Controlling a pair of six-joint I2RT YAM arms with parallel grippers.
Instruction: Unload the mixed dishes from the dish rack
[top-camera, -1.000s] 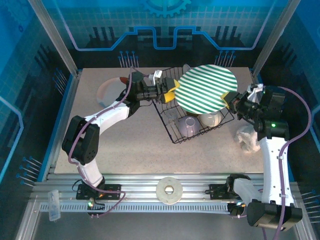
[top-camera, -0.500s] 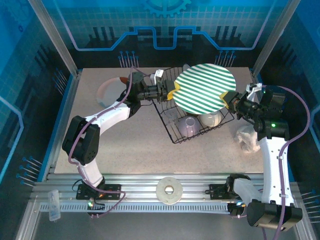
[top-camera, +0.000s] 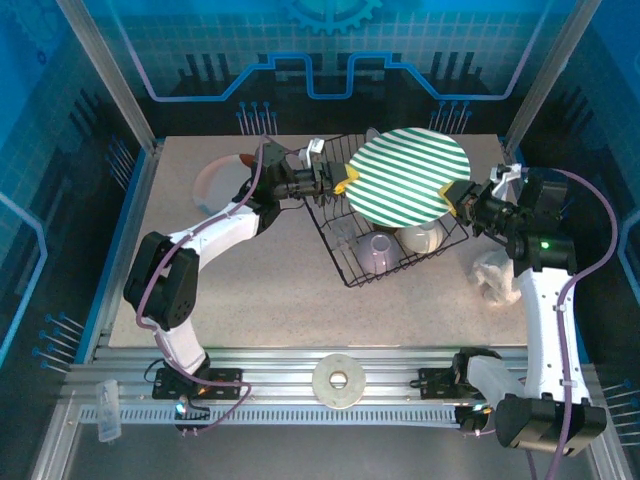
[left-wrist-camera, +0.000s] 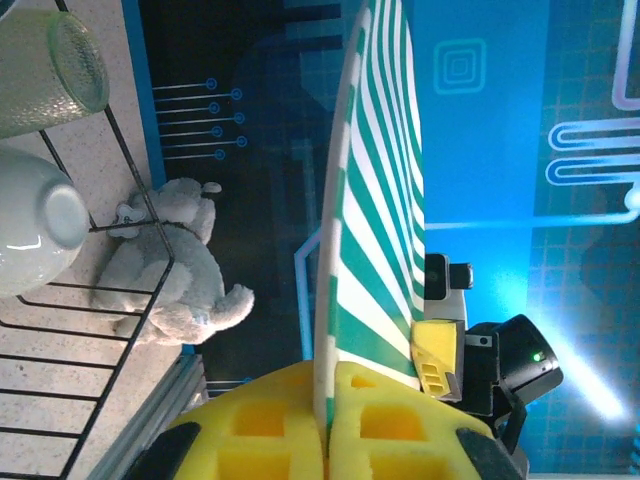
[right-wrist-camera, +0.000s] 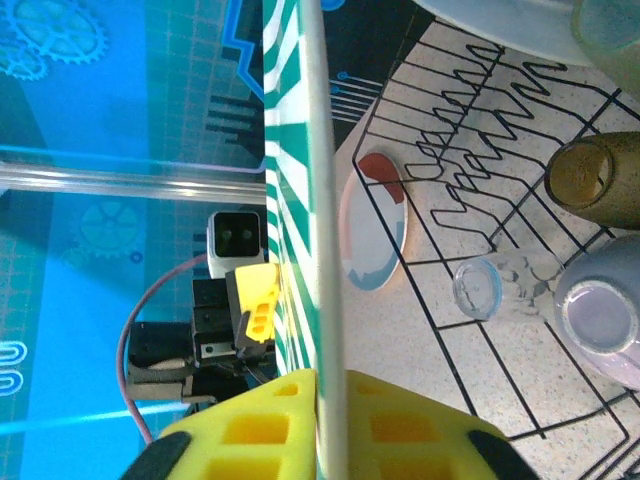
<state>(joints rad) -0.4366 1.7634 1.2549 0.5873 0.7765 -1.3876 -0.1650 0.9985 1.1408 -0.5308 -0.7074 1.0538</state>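
Newly closed, left gripper (top-camera: 343, 184) on striped plate (top-camera: 410, 172)

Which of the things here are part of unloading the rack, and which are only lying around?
Part of the job: dish rack, green-and-white striped plate, red-rimmed plate, clear tumbler, brown cup, cream bowl, lavender cup.
Just lying about: pale grey plush toy, white ring disc.

The left arm (top-camera: 215, 235) and right arm (top-camera: 540, 320) match: white shells, chunky black joints, a purple cable (top-camera: 590, 270) looping along each. Both the left hand (top-camera: 338, 184) and right hand (top-camera: 458, 196) have yellow waffle-grid pads (left-wrist-camera: 270, 420), plus a tiny green LED (top-camera: 545, 244) on the right wrist.
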